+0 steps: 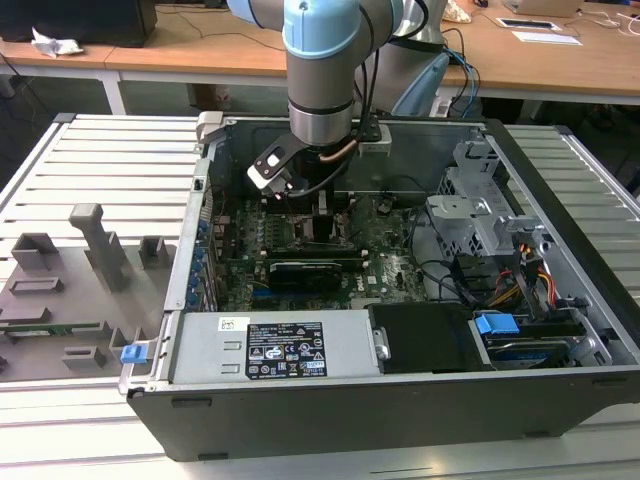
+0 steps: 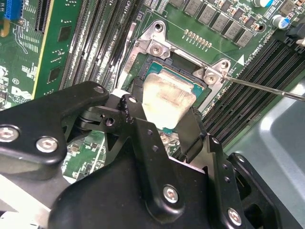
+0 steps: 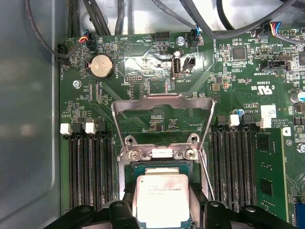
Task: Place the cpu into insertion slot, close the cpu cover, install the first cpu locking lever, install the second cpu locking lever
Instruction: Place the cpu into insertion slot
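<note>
The cpu [image 3: 162, 198] was held at the insertion slot [image 2: 185, 59], with the end effector [image 2: 164, 114] clamped on its opposite edges. The cpu cover [image 3: 162, 98] stood raised. Cover closing and both locking levers [image 2: 262, 88] were judged outstanding.

Arm [image 1: 320, 60] upright, wrist pointing down, gripper [image 2: 164, 109] low, fingers [image 2: 191, 131] clamped on the cpu [image 2: 167, 95] edges.

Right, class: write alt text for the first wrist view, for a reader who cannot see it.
A cpu sits at the insertion slot of a green motherboard, with the black gripper flanking it. The cpu cover stands open beyond the slot, and rows of memory slots run along both sides.
</note>
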Available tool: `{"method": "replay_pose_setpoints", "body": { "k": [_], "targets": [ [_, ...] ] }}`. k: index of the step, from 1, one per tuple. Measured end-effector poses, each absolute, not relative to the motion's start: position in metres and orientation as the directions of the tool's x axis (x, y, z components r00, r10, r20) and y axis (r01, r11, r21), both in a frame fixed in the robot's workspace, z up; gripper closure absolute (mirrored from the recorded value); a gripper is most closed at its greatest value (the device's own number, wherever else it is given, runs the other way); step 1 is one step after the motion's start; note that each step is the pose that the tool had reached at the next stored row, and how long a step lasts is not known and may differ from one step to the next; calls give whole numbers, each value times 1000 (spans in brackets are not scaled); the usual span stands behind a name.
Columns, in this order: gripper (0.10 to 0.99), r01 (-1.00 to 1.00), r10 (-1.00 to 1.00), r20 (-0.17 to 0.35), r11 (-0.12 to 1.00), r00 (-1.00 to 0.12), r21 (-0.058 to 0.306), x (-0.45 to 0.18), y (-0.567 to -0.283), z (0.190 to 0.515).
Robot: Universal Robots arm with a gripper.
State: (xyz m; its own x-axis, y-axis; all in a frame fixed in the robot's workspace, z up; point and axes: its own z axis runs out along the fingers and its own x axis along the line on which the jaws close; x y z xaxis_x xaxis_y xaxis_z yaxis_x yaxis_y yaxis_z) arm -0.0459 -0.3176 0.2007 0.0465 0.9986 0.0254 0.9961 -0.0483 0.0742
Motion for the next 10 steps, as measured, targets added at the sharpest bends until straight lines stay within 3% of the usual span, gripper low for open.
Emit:
{"method": "replay_pose_setpoints", "body": {
  "k": [10],
  "targets": [
    [553,996,998,25,-57,55,74,-46,-318,201]
  ]
}}
